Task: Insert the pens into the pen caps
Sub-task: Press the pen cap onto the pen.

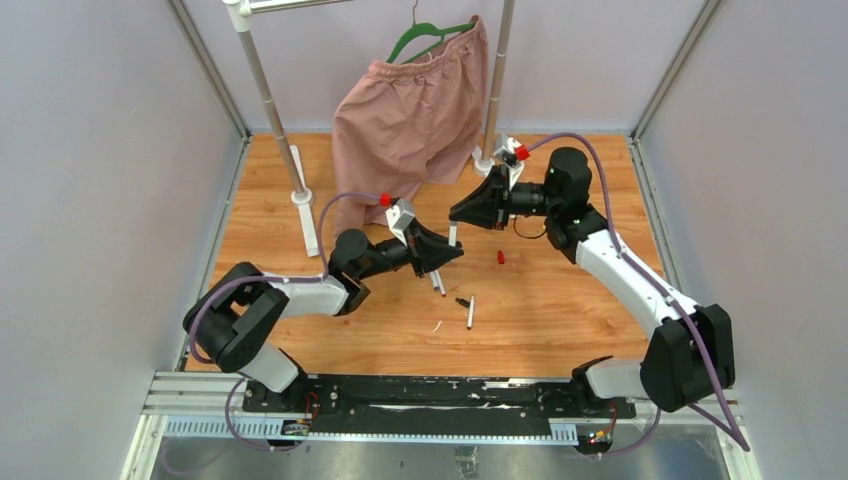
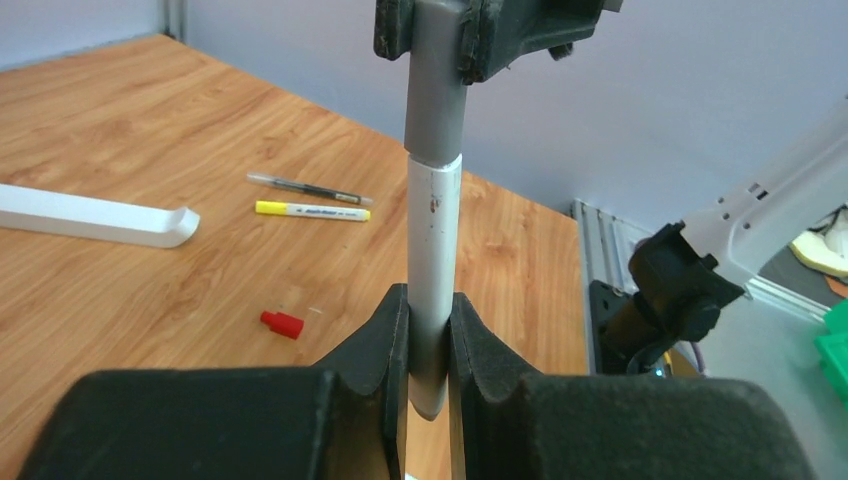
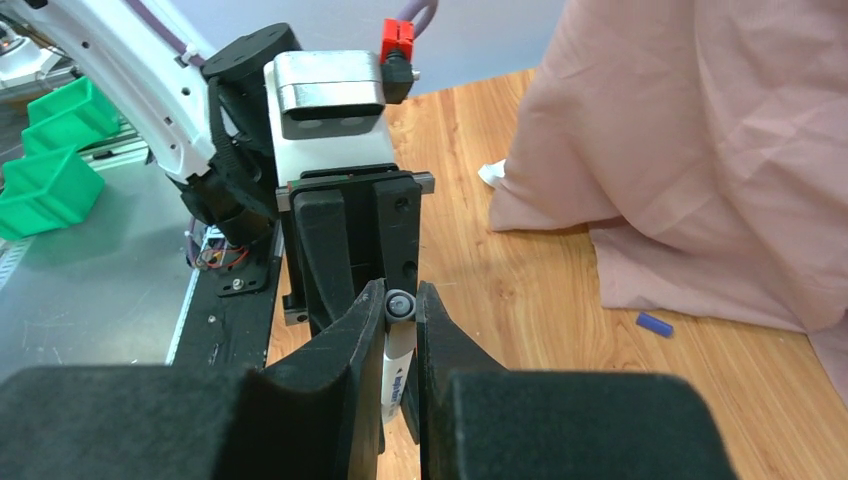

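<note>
Above the bench (image 1: 560,330), both arms grasp one white pen (image 1: 452,236) between them.
Top view: a red cap (image 1: 500,257) and another pen (image 1: 470,312) lie on the wood nearby. Left wrist view: left jaws are clenched on the white barrel, right jaws on the grey cap (image 2: 435,90), which meets the barrel. Right wrist view: right jaws pinch the cap end; a purple cap (image 3: 654,324) lies beside pink cloth (image 3: 720,150).

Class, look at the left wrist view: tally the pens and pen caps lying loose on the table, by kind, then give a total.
Pens: 2 (dark pen, yellow-tipped pen)
Pen caps: 1 (red cap)
Total: 3
</note>
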Robot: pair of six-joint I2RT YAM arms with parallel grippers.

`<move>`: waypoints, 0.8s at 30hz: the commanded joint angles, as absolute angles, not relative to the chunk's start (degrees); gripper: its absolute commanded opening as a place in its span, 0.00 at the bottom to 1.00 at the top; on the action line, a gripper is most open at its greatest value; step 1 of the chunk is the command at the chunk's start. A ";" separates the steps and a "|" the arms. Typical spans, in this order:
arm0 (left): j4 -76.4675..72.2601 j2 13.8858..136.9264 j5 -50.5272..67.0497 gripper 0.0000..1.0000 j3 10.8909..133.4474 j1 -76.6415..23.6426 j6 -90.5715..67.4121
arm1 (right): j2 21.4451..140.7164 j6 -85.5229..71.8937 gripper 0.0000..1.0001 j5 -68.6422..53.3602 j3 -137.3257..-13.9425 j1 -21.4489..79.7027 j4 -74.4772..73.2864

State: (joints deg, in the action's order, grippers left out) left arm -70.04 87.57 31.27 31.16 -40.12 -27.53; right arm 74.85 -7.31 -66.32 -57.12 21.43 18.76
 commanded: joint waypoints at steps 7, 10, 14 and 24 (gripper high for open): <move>-65.70 68.09 1.25 0.00 34.85 -40.78 -8.30 | 79.85 -5.83 0.00 -70.76 -55.30 26.01 4.40; -63.09 66.72 5.83 0.00 36.13 -41.04 -3.09 | 81.41 -6.24 0.00 -71.60 -55.46 26.45 4.31; -64.39 68.20 20.19 0.00 39.88 -38.19 -9.04 | 82.17 -6.48 0.00 -72.08 -55.38 28.18 4.79; -56.87 65.19 6.51 0.00 41.79 -39.88 -3.44 | 82.54 -6.04 0.00 -70.83 -55.46 28.72 3.47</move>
State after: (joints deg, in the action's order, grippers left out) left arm -45.91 75.09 23.92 32.38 -38.59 -15.09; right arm 79.24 -6.35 -64.14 -59.90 25.10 21.50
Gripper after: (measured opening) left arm 0.170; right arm 0.164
